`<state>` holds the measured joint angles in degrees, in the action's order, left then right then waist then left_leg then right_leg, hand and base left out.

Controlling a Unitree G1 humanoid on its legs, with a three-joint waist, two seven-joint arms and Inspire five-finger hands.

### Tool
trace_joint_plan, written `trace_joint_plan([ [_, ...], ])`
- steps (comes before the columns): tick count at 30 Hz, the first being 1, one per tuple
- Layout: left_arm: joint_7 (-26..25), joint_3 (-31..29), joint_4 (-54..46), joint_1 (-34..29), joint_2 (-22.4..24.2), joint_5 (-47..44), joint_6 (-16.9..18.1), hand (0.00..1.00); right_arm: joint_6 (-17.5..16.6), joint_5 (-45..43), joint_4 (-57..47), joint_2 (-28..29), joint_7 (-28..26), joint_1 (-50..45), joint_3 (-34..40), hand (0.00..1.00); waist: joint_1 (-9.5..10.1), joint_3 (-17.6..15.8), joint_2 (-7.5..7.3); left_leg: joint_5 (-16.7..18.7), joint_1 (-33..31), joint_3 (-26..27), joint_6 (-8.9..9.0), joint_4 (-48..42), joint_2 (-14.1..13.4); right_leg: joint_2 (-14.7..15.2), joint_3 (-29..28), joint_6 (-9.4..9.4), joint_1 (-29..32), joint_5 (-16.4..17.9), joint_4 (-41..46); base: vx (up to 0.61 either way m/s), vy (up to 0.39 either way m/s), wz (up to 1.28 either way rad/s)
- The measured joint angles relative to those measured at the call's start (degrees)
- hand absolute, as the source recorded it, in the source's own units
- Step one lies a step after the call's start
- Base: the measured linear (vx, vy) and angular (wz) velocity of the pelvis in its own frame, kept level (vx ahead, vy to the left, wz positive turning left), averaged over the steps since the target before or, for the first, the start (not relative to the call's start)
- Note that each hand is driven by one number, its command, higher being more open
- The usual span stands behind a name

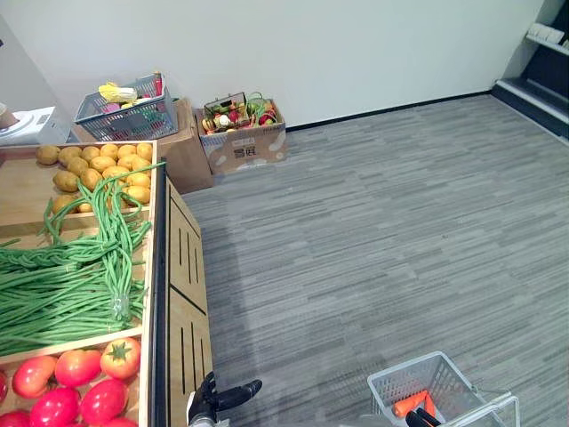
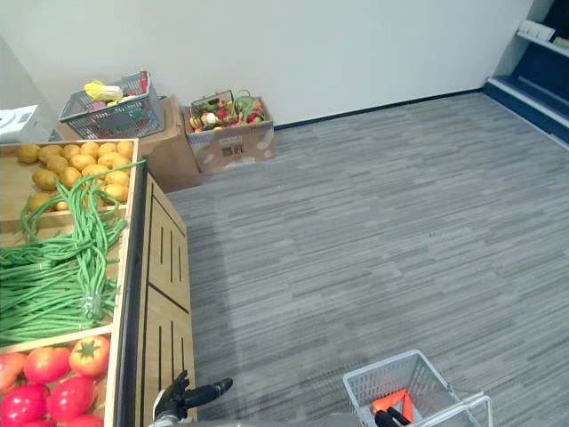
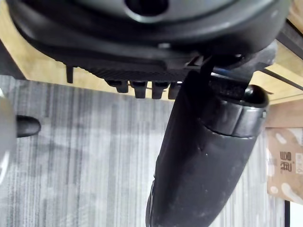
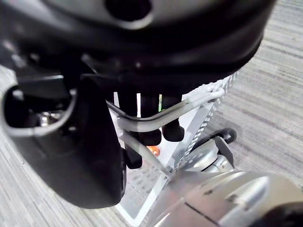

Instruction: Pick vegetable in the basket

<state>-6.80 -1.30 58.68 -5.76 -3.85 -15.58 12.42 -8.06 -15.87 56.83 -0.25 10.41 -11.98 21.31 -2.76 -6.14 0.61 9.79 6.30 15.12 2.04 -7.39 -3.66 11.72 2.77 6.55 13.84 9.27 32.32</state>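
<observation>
Beside the desk [image 1: 188, 267], the left hand [image 1: 213, 402] is open and empty, nearest the tomatoes [image 1: 80, 366] on it. The right hand [image 4: 80, 156] has its fingers [image 4: 150, 127] curled round the basket [image 1: 404, 366] handle.

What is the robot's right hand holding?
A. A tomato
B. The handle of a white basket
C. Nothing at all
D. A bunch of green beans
B: in the right wrist view the right hand has its fingers curled round the wire handle of the white basket, which has an orange item inside.
</observation>
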Motion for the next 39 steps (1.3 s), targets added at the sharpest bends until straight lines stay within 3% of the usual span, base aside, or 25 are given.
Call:
trace_joint_plan([
  [1, 0.14, -0.03, 0.02, 1.1, -0.32, 0.02, 0.03, 1.0, 0.01, 0.02, 0.05, 0.22, -0.47, 0.43, -0.07, 0.0, -0.37, -0.32, -0.44, 0.07, -0.67, -1.64, 0.05, 0.49, -0.28, -1.9, -0.17, -0.15, 1.48, 1.07, -2.81, 0.22, -0.131, 0.59],
  [3, 0.37, -0.14, 0.1, 1.71, -0.41, 0.43, 0.02, 1.0, 0.15, 0.07, 0.26, 0.34, -0.77, 1.18, -0.3, 0.0, -0.44, -0.88, -1.08, 0.27, -1.43, -3.07, 0.4, 0.5, -0.64, -5.9, -2.18, -0.29, 1.5, -1.64, -13.43, 0.23, -0.181, 0.52],
  [4, 0.62, -0.31, 1.36, 2.32, 0.42, 0.59, -0.16, 1.0, 0.29, 0.16, 0.44, -0.18, -1.24, 1.49, -0.71, 0.0, -0.55, -1.81, -0.14, 0.9, -0.99, -4.0, 1.43, 0.28, -1.4, -7.53, -2.45, -2.01, -0.22, -4.83, -15.68, 0.24, -0.154, 0.28],
  [5, 1.11, -0.87, 1.62, 1.85, 1.74, 1.06, -0.43, 1.0, -0.01, 0.75, 0.77, -1.21, -1.47, 1.59, -1.26, 0.0, -0.04, -1.87, 0.9, 0.88, -1.46, -4.21, 1.5, -0.34, -2.29, -8.39, -2.43, -2.36, -0.94, -5.06, -17.3, 0.24, -0.137, 0.2],
  [6, 1.32, -1.64, 1.8, 1.87, 1.99, 1.48, -0.41, 1.0, -0.08, 1.21, 1.14, -1.57, -1.5, 1.86, -1.39, 0.0, 0.04, -1.93, 0.97, 0.65, -1.46, -4.3, 1.83, -0.35, -2.58, -8.6, -2.16, -2.63, -1.22, -5.05, -17.67, 0.22, -0.123, 0.07],
  [12, 1.59, -5.5, 2.27, 1.87, 3.57, 1.6, 0.22, 1.0, 0.01, 3.31, 4.24, -2.2, -2.15, 2.39, -2.58, 0.0, 0.13, -0.77, 0.67, -2.28, -1.49, -7.93, 2.19, 5.37, -2.13, -8.29, 2.22, -2.89, -7.26, -5.63, -24.21, 0.06, -0.022, 0.35],
  [15, 0.7, -8.15, 3.38, 1.86, 2.77, -0.27, 0.14, 1.0, 0.03, 3.53, 6.32, -1.98, -2.41, 2.31, -3.65, 0.0, 0.77, 0.42, -1.28, -2.33, -2.96, -9.78, 2.13, 4.8, -1.36, -7.68, 4.32, -2.3, -10.17, -8.34, -30.64, 0.04, 0.048, 0.34],
  [18, -0.2, -9.14, 4.29, 1.77, 1.85, -2.15, 0.04, 1.0, 0.04, 3.37, 7.13, -1.77, -2.43, 2.22, -3.92, 0.0, 1.06, 0.86, -2.18, -2.36, -3.27, -11.07, 2.08, 3.9, -0.05, -6.55, 5.91, -1.92, -13.13, -9.91, -34.76, 0.03, 0.049, 0.33],
  [23, -0.33, -9.16, 5.67, 0.92, 1.31, -4.82, 0.07, 1.0, 0.04, 3.31, 8.24, -1.88, -2.93, 2.2, -4.46, 0.0, 1.36, 1.48, -2.09, -2.38, -3.09, -12.94, 2.03, 2.98, 1.08, -5.19, 8.7, -1.59, -16.5, -10.2, -36.82, 0.0, 0.027, 0.27],
  [39, -0.11, -5.74, 6.01, -0.84, 0.01, -3.89, -0.01, 1.0, 0.39, 3.38, 9.18, -3.29, -3.73, 2.28, -9.56, 0.0, 2.09, 2.51, -2.7, -2.59, -2.25, -14.67, 1.71, 3.34, 1.08, -5.43, 11.25, -1.59, -18.52, -11.41, -37.37, -0.06, 0.009, 0.08],
])
